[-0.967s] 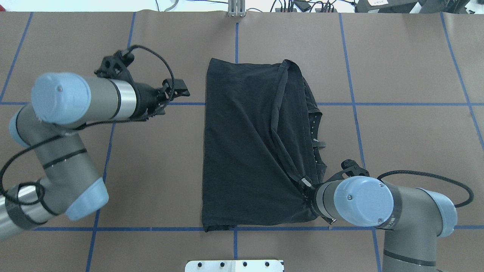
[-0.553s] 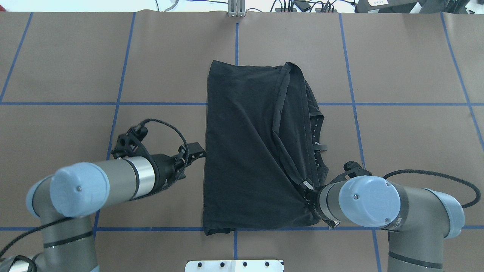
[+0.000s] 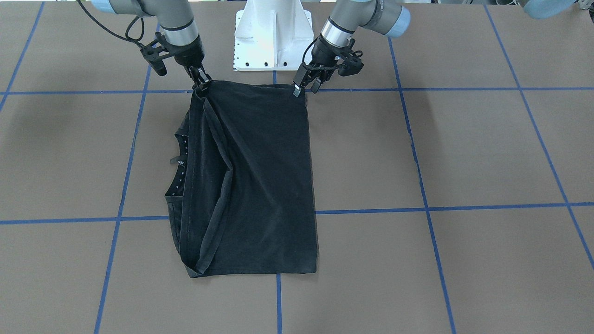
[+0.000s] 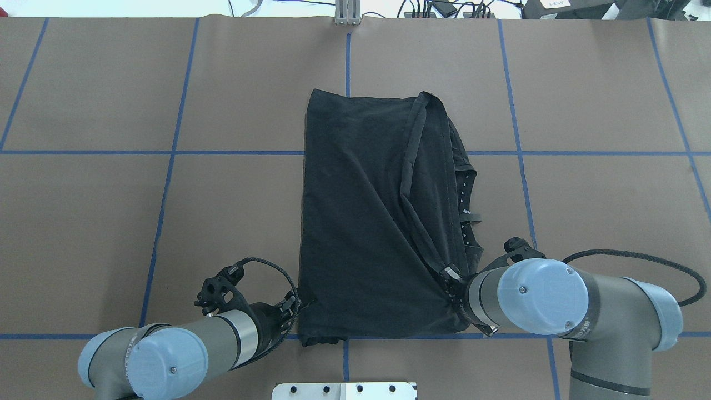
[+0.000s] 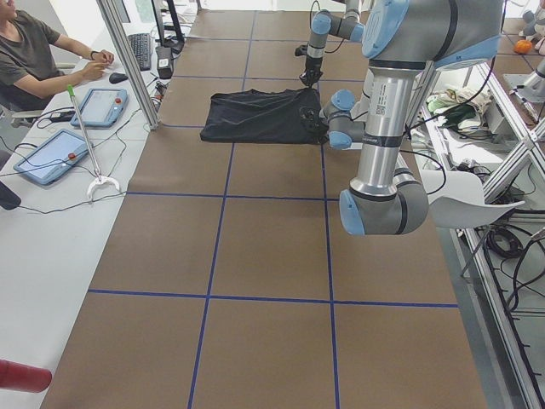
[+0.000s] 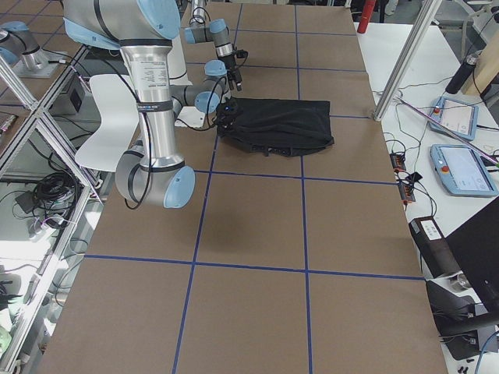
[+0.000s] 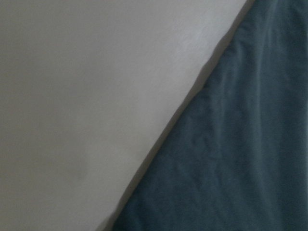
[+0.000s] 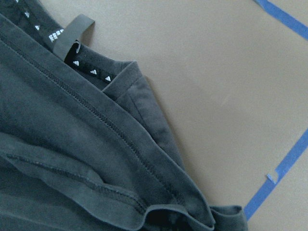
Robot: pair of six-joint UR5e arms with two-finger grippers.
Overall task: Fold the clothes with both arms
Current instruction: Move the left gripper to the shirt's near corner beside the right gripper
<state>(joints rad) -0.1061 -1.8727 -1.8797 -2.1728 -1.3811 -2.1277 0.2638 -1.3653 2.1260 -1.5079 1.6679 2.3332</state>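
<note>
Brown table [image 4: 222,222], gridded with blue tape lines [image 4: 166,152], carries the work, read here across the overhead view from the robot's left. At the near left, the left gripper [image 4: 297,304] sits low at the near-left corner of the black T-shirt [image 4: 355,222], hovering just above its edge. In the front-facing view its jaws look parted, so I judge it open and not yet pinching. Its wrist camera shows only the garment's edge against bare table, with no fingers in view. The shirt lies mid-table as a tall, folded-over rectangle, smooth on its left half. Further right a hem band [image 4: 412,150] runs diagonally down the cloth, and the collar [image 4: 465,194], with its small white marks, peeks out beneath. At the near right, the right gripper [image 4: 451,276] is clamped on the bunched near-right corner, with creases fanning out from it.

The step in hand appears to be taking both near corners for a fold towards the far edge. To do it well, the left jaws should catch every layer at the corner, well inside the edge, before any lift. Both arms should then rise together and level, keep the near edge taut, and carry it squarely onto the far edge. The slanted layers on the right may slip unevenly, and a slow lift would reveal that.
</note>
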